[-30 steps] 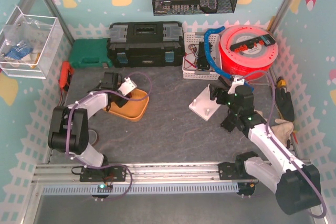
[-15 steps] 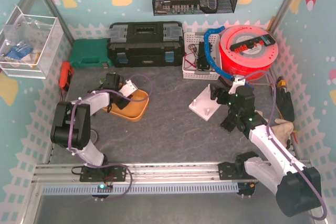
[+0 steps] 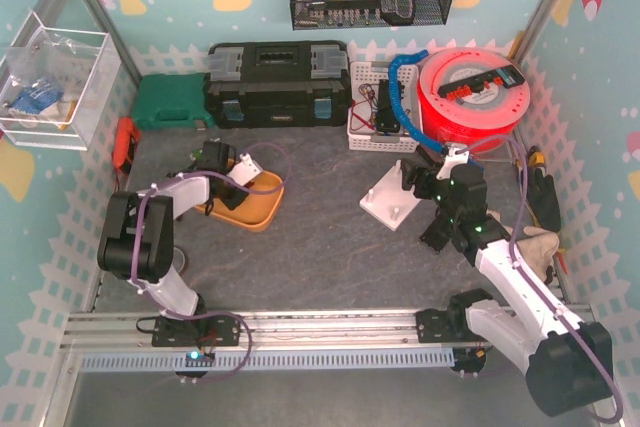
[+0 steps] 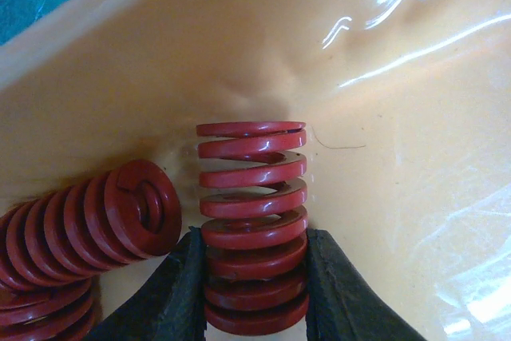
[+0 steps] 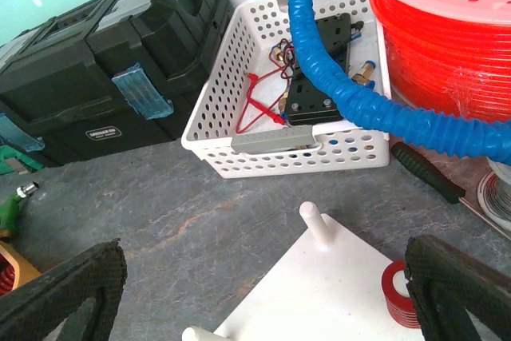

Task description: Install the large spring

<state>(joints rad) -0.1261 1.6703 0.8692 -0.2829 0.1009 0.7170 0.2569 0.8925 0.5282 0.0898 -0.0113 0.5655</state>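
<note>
My left gripper [image 4: 254,293] is down in the orange tray [image 4: 415,157] and shut on a large red spring [image 4: 254,221] that points away from the camera; both black pads press its lower coils. A second red spring [image 4: 88,237] lies on its side to the left. From above, the left gripper [image 3: 222,169] sits at the tray's [image 3: 255,209] left side. My right gripper [image 5: 263,293] is open above the white peg base [image 5: 335,293], which has an upright peg [image 5: 313,225] and a small red spring [image 5: 397,293] on another peg. The base [image 3: 385,202] lies at the table's centre right.
A white basket [image 5: 295,109] with wires and a blue hose [image 5: 343,77] stands behind the base, beside a red reel [image 3: 472,97]. A black toolbox [image 3: 275,82] and a green case [image 3: 172,102] line the back. A screwdriver [image 5: 423,169] lies by the reel.
The left gripper has lowered slightly into the tray's left side. The right arm has barely moved.
</note>
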